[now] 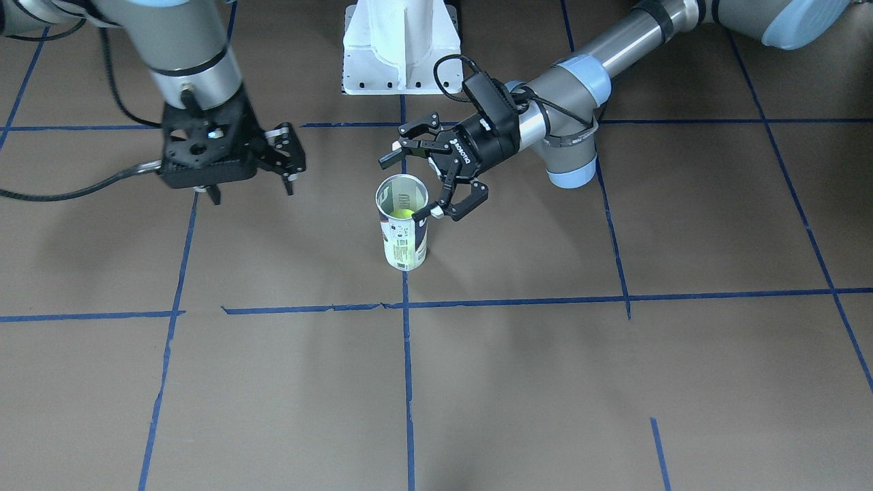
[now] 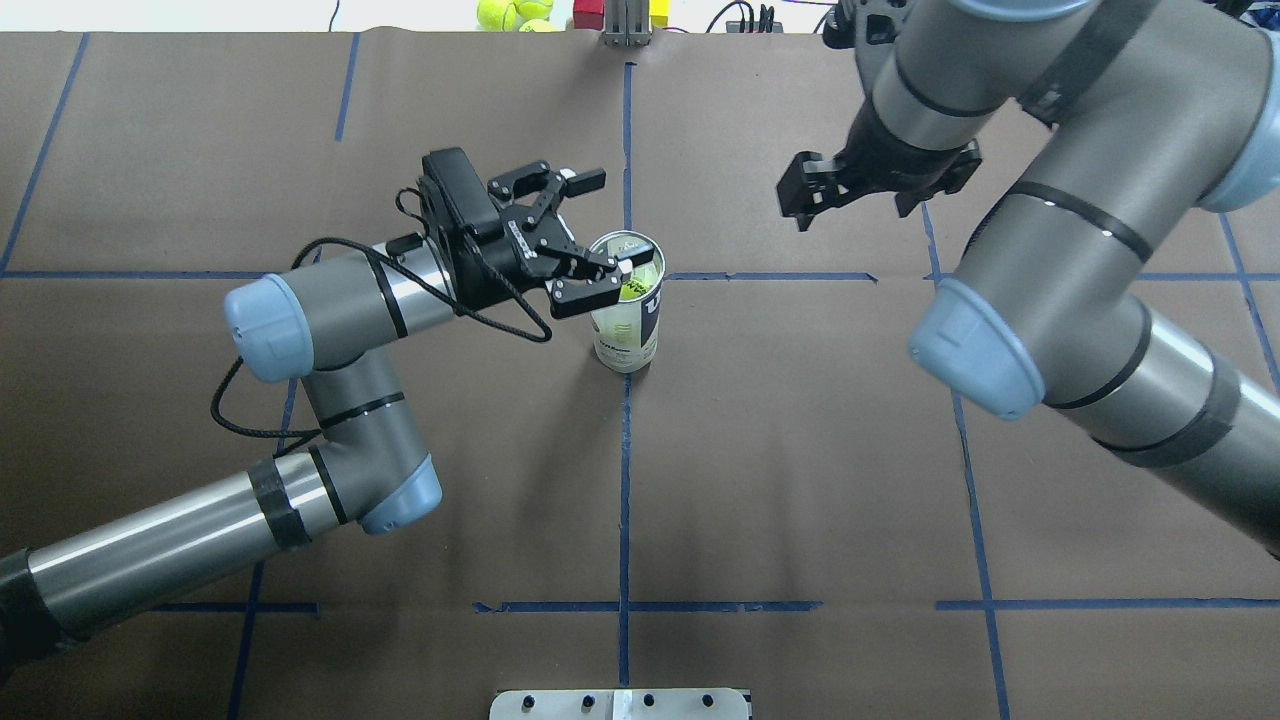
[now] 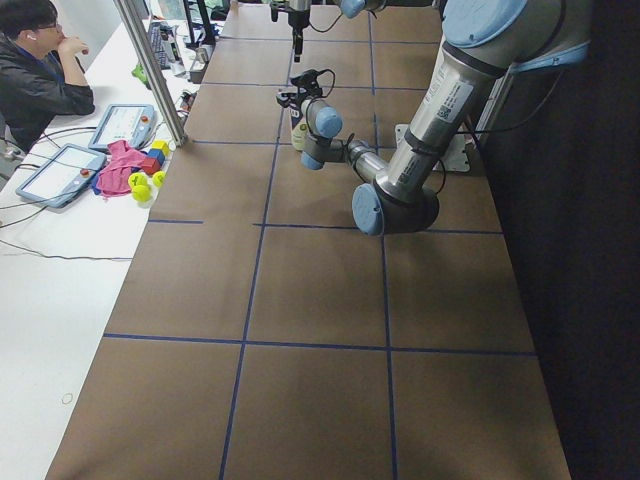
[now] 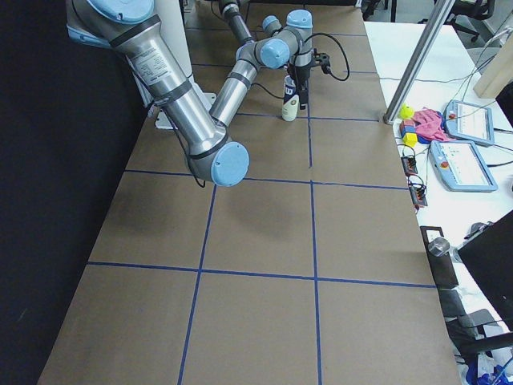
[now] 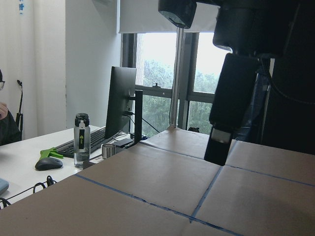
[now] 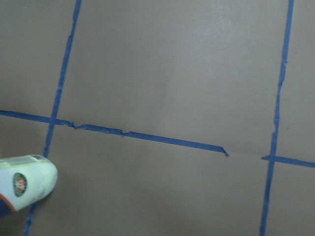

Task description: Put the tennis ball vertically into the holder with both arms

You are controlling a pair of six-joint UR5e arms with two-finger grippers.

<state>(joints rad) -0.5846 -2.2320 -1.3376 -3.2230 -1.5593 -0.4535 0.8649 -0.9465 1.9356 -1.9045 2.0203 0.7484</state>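
The holder point(image 1: 404, 235) is a clear tube with a white and navy label, standing upright at the table's middle point(image 2: 627, 330). A yellow-green tennis ball point(image 1: 402, 213) lies inside it, seen through the open top point(image 2: 632, 290). My left gripper point(image 1: 430, 181) is open and empty, level with the tube's rim on the robot's left of it point(image 2: 592, 238). One of its fingers point(image 2: 585, 296) is close to the rim; contact cannot be told. My right gripper point(image 1: 252, 192) is open and empty, points down and hangs well clear of the tube point(image 2: 850, 210). The right wrist view shows part of the tube point(image 6: 24, 183).
The white metal pedestal base point(image 1: 402, 48) stands at the robot's side of the table point(image 2: 620, 703). Spare tennis balls point(image 2: 510, 12) and coloured blocks lie past the far edge. An operator point(image 3: 35, 70) sits at a side desk with pendants. Blue tape lines cross the brown table.
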